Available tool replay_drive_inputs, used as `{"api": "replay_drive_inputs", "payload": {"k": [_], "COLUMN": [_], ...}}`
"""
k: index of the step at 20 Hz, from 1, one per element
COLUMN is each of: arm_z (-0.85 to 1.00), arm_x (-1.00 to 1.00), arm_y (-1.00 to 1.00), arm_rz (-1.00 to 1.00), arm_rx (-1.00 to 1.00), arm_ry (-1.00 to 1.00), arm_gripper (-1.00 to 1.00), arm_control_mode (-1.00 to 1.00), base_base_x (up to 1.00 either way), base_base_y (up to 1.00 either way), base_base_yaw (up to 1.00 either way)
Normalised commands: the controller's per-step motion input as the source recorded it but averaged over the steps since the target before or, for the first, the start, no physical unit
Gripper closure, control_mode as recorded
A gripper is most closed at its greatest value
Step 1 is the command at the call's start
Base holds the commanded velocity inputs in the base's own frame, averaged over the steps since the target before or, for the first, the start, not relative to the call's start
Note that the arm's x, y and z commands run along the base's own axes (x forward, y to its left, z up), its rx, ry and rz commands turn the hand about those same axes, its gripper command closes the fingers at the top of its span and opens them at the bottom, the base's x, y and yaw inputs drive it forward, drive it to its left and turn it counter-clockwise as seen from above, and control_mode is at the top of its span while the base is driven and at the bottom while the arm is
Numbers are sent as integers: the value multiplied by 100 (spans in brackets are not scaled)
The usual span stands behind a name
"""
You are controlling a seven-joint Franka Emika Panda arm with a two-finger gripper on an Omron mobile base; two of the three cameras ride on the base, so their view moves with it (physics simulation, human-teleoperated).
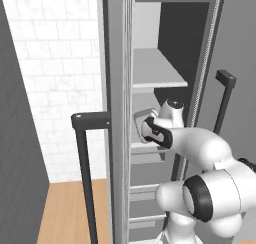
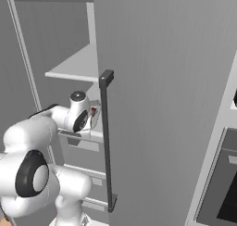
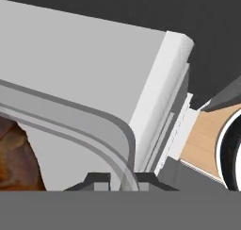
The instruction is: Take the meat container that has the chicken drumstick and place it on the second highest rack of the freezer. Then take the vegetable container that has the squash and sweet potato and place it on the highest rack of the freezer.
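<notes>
Nearest in the hand view: gripper (image 3: 120,181) with the two dark fingertips (image 3: 96,181) close together, clamped on the translucent rim of the meat container (image 3: 101,125); one tip each side of the wall at the container's rounded corner, gap between them narrow. Reddish-brown chicken drumstick (image 3: 14,158) inside the container, at lower left of that view, partly cut off. Container sitting over the second highest rack (image 3: 80,59), flat white panel with a thick white front edge; whether the base touches the panel cannot be told. Strip of wood floor beyond the rack edge at right of the hand view. From the left base view: white arm reaching forward into the open freezer (image 1: 200,63), gripper (image 1: 142,125) at the level of the lower plain shelf, container (image 1: 141,119) seen as a pale rounded box at the hand. From the right base view: same hand (image 2: 92,116) just left of the long dark door handle (image 2: 107,141), container (image 2: 94,113) with a small red-brown patch showing, over the shelf panel (image 2: 95,136). Highest rack (image 1: 157,70) above, white and bare, well apart from the hand. Grey drawers (image 1: 145,198) below the lower shelf. White tiled wall (image 1: 55,63) far left in the left base view.
</notes>
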Motion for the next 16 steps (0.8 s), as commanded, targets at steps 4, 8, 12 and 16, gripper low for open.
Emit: {"api": "replay_drive_inputs", "payload": {"k": [4, 8, 12, 16], "arm_z": [-6, 0, -6, -19], "arm_x": [51, 56, 38, 21], "arm_y": [0, 0, 0, 0], "arm_rz": [0, 0, 0, -1], "arm_rx": [0, 0, 0, 0], "arm_ry": [0, 0, 0, -2], "arm_gripper": [100, 100, 100, 100], "arm_control_mode": [-100, -100, -100, -100], "base_base_x": [0, 0, 0, 0], "base_base_y": [0, 0, 0, 0], "base_base_yaw": [0, 0, 0, 0]}}
